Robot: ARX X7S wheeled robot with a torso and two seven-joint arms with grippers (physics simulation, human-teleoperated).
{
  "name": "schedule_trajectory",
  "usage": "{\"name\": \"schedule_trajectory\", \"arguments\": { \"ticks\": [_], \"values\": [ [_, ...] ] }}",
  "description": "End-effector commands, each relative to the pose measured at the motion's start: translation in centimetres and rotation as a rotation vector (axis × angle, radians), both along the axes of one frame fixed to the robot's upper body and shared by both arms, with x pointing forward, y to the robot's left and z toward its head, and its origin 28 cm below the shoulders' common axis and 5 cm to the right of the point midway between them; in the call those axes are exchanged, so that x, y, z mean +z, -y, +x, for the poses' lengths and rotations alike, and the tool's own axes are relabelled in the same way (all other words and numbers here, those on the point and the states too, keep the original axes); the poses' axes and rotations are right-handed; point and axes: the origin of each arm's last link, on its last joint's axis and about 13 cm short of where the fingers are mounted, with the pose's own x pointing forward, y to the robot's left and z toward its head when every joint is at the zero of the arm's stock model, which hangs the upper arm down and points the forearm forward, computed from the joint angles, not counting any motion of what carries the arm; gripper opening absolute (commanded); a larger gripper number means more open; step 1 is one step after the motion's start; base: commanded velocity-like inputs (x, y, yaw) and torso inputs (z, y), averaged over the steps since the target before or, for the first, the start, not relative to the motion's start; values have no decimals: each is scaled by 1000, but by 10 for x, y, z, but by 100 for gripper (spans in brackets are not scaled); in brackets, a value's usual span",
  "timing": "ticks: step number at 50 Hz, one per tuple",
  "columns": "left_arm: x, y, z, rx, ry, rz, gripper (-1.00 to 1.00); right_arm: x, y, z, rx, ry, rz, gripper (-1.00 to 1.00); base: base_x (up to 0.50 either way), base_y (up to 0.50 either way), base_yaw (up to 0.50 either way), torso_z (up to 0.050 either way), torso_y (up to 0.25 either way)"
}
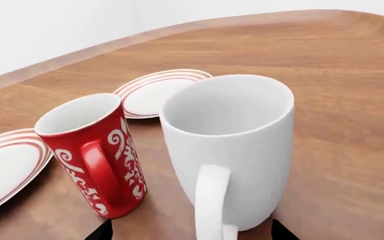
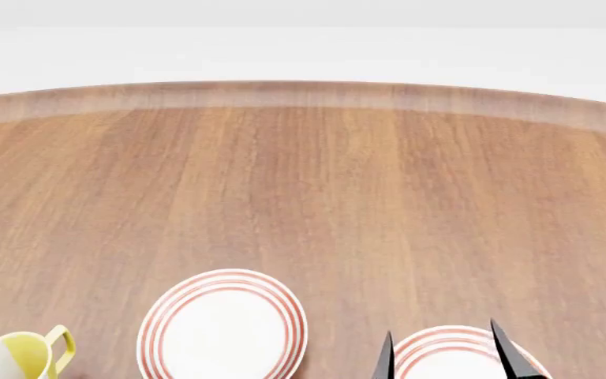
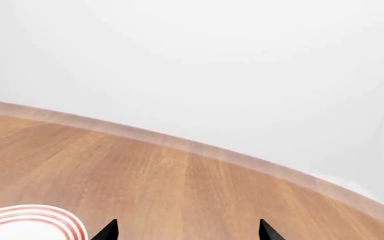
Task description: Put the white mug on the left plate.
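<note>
- The left hand (image 1: 186, 234) stands wide, its tips flanking the tall, plain white glossy mug (image 1: 235, 150), handle toward the wrist.
- It should close squarely on the body, then lift clear of the nearby red swirl-patterned mug (image 1: 98, 150).
- The right hand (image 2: 445, 354) hangs spread, empty.
- Counted on the wooden table (image 2: 314, 181): three mugs, including a yellow-handled one (image 2: 19, 357); two red-ringed plates, the left plate (image 2: 223, 325) bare.
</note>
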Motion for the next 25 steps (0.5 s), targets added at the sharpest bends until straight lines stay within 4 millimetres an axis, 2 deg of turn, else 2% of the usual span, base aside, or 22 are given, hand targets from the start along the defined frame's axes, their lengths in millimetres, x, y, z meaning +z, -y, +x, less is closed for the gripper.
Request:
{"name": "schedule_trajectory", "arguments": {
  "ticks": [1,25],
  "values": [
    [-6,4,2,-6,-14,-3,100,3,-1,0,0,5,0,100,0,0,0,0,0],
    [-7,10,10,-25,-12,0,100,5,1,0,-6,12,6,100,0,0,0,0,0]
  ]
}}
